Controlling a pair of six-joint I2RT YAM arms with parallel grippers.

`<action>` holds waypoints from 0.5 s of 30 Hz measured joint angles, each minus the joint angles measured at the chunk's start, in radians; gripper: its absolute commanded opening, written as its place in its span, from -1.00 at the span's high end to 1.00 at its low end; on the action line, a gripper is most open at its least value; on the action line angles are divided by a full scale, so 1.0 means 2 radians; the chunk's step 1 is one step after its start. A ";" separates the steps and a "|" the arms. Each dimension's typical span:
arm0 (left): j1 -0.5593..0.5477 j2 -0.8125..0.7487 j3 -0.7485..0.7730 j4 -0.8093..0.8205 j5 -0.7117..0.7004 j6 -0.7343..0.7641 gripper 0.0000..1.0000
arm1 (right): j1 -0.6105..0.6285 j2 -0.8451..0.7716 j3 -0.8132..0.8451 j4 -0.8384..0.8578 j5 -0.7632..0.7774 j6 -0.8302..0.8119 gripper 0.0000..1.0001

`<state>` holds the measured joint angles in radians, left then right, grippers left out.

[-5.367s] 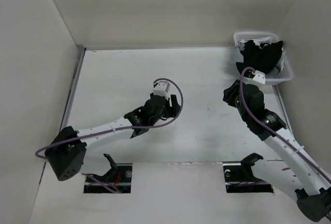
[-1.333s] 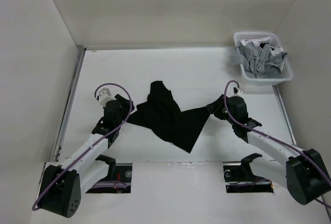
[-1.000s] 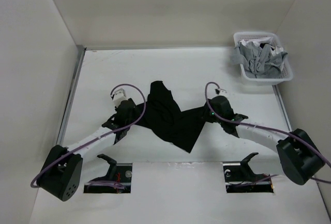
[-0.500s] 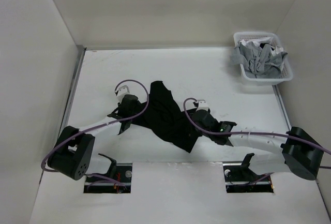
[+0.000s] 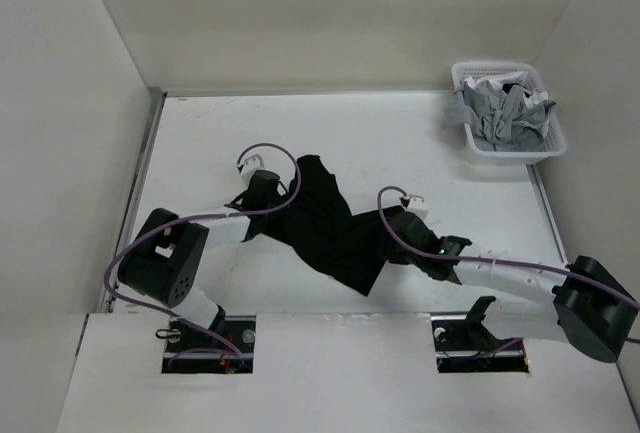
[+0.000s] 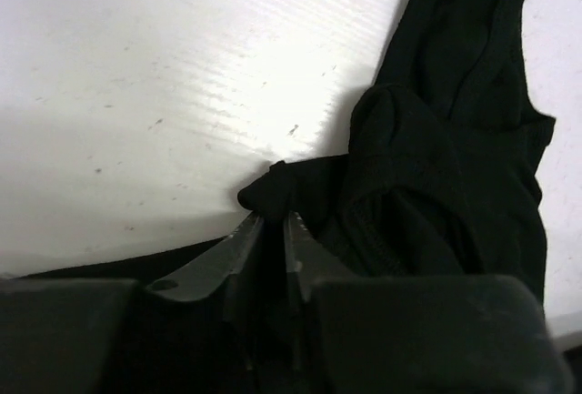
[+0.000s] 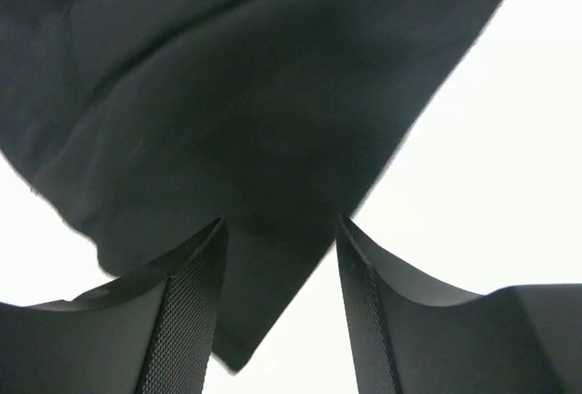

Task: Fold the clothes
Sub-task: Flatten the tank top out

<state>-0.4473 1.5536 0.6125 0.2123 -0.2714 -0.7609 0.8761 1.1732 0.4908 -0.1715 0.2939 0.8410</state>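
Note:
The clothes, a black T-shirt, lie crumpled in the middle of the white table. My left gripper is at the shirt's left edge. In the left wrist view it is nearly closed, with a small bunch of black cloth pinched at the fingertips. My right gripper is at the shirt's right side. In the right wrist view it is partly open, and a corner of the black cloth lies between the fingers, which stand apart from it.
A white basket holding grey and white garments stands at the back right corner. Walls close the table at the left, back and right. Both arms stretch low over the table from the near edge.
My left gripper has moved a little right onto the shirt's edge and closed on it. My right gripper has opened partway and drawn back slightly to the right.

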 measured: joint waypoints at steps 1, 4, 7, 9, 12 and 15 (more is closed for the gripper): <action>0.000 0.006 0.003 0.004 0.002 -0.003 0.82 | -0.015 0.003 0.000 0.000 0.001 -0.004 -0.13; 0.003 0.019 0.010 0.018 0.007 -0.011 0.86 | -0.067 0.035 0.010 0.005 -0.001 -0.018 -0.10; 0.009 0.033 0.017 0.032 0.011 -0.024 0.89 | -0.112 0.078 0.032 0.027 -0.017 -0.034 0.32; 0.013 0.042 0.022 0.041 0.012 -0.033 0.92 | -0.138 0.106 0.047 0.047 -0.036 -0.046 0.70; 0.022 0.054 0.033 0.049 0.014 -0.047 0.94 | -0.183 0.145 0.067 0.076 -0.076 -0.059 0.99; 0.036 0.059 0.046 0.053 0.015 -0.060 0.97 | -0.225 0.184 0.103 0.106 -0.107 -0.067 1.00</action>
<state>-0.3752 1.6722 0.7036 0.3191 -0.2417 -0.8818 0.4255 1.5414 0.6964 0.0399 0.0795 0.7063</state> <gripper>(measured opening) 0.054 0.010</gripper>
